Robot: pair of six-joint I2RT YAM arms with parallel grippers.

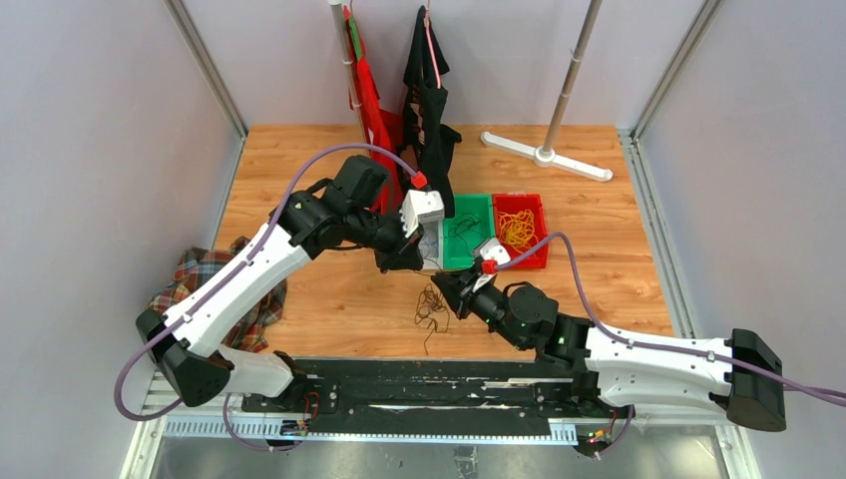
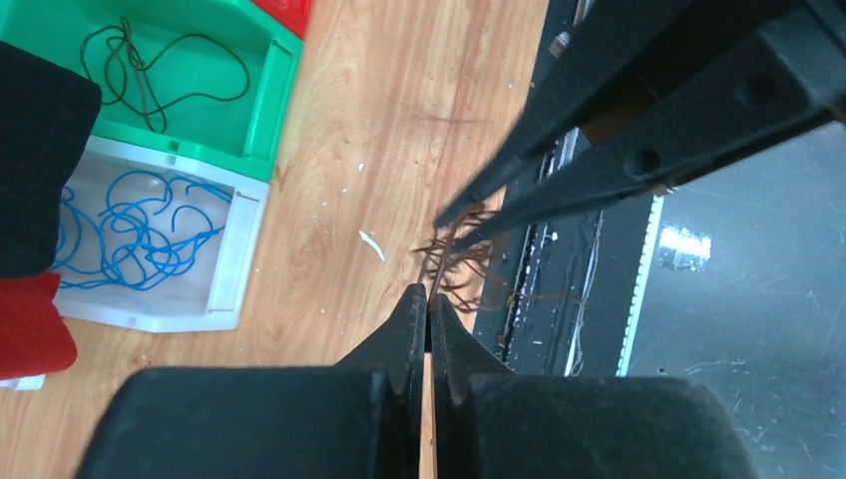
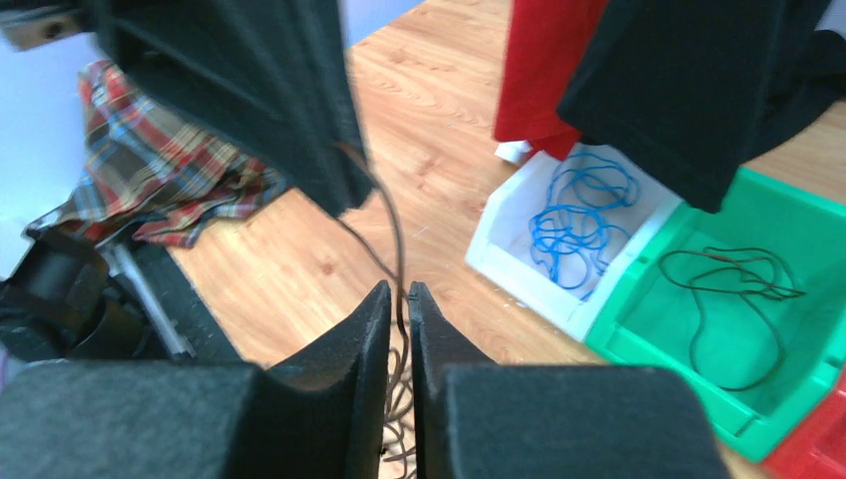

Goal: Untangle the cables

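Observation:
A tangle of dark brown cables (image 1: pixel 431 305) hangs over the wooden table below the two grippers, and also shows in the left wrist view (image 2: pixel 457 263). My left gripper (image 1: pixel 397 263) (image 2: pixel 429 291) is shut, with a brown strand running into its tips. My right gripper (image 1: pixel 451 287) (image 3: pixel 399 289) is slightly open around a brown strand (image 3: pixel 392 215) that runs up to the left gripper's fingers (image 3: pixel 299 130). The rest of the tangle hangs below the right jaws. Blue cables (image 2: pixel 130 230) (image 3: pixel 579 210) lie in a white bin. A dark cable (image 2: pixel 160 70) (image 3: pixel 728 289) lies in a green bin. Yellow cables (image 1: pixel 517 232) fill a red bin.
The white bin (image 2: pixel 234 254), green bin (image 1: pixel 469 257) and red bin (image 1: pixel 544 232) stand in a row behind the grippers. Red and black clothes (image 1: pixel 429 110) hang on a rack at the back. A plaid cloth (image 1: pixel 210 274) lies at the left. The black base rail (image 1: pixel 429 384) runs along the near edge.

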